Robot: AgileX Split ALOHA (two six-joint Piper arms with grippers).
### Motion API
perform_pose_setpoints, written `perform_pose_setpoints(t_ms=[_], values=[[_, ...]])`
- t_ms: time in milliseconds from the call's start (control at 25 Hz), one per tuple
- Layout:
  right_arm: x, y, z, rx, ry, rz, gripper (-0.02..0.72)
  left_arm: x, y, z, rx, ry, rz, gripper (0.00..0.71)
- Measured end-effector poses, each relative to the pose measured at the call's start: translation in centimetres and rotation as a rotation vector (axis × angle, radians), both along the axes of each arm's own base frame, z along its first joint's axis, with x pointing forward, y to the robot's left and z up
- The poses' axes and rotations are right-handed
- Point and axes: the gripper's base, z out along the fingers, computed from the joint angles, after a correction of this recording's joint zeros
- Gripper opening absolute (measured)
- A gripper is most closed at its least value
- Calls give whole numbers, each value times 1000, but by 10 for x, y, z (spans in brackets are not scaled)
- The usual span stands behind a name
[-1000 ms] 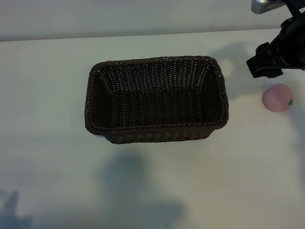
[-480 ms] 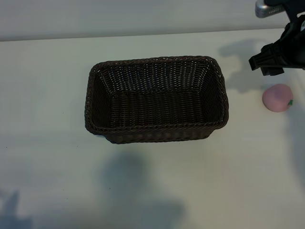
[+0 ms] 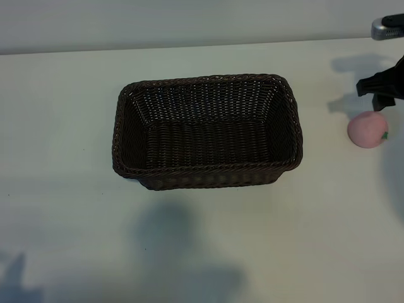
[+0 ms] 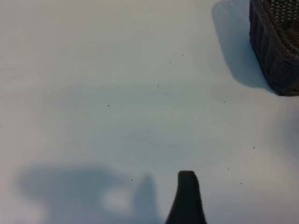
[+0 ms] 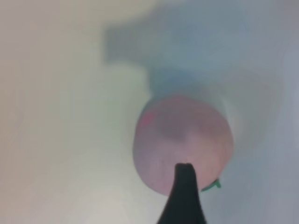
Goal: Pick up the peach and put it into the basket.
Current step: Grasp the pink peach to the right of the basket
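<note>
The dark brown wicker basket (image 3: pixel 207 131) stands empty in the middle of the white table. The pale pink peach (image 3: pixel 367 129) lies on the table to its right, with its green leaf mark on the right side. My right gripper (image 3: pixel 380 88) hovers just behind and above the peach at the picture's right edge, open and holding nothing. In the right wrist view the peach (image 5: pixel 182 140) fills the middle, with one dark finger (image 5: pixel 185 193) in front of it. Of my left gripper only one finger (image 4: pixel 187 198) shows, over bare table, open, with a corner of the basket (image 4: pixel 278 44) farther off.
The white table (image 3: pixel 76 208) reaches its far edge behind the basket. Arm shadows fall on the near part of the table. Between the basket's right wall and the peach lies a strip of bare table.
My right gripper has moved to the right, away from the basket's corner, and now hangs right behind the peach. Peach and basket have not moved.
</note>
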Motion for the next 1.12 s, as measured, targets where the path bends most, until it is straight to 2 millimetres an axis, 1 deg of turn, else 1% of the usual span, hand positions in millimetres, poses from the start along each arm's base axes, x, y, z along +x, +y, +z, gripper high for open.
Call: perform_pose_setpoints(t_ms=[240, 440, 600, 680, 720, 760, 800, 920, 960, 1040, 1120], values=[[6, 5, -19, 64, 23, 12, 574, 0, 0, 0, 3, 0, -2, 584], [10, 5, -38, 66, 57, 13, 572, 0, 0, 0, 21, -1, -14, 584], [12, 5, -48, 65, 73, 12, 570, 0, 0, 0, 24, -1, -16, 584], [12, 5, -54, 65, 87, 12, 546, 0, 0, 0, 26, -1, -17, 584], [12, 5, -56, 65, 91, 12, 519, 0, 0, 0, 26, -1, -17, 584], [12, 5, -57, 65, 93, 11, 468, 0, 0, 0, 26, -1, -17, 584], [12, 5, -57, 66, 94, 10, 394, 0, 0, 0, 26, -1, -17, 584], [12, 5, -54, 68, 93, 2, 140, 0, 0, 0, 26, -1, -17, 584], [12, 5, -52, 69, 91, 1, 94, 0, 0, 0, 26, -1, -17, 584], [11, 5, -48, 69, 88, 2, 56, 0, 0, 0, 26, -1, -17, 584], [9, 5, -40, 70, 85, 3, 48, 0, 0, 0, 26, -1, -17, 584]])
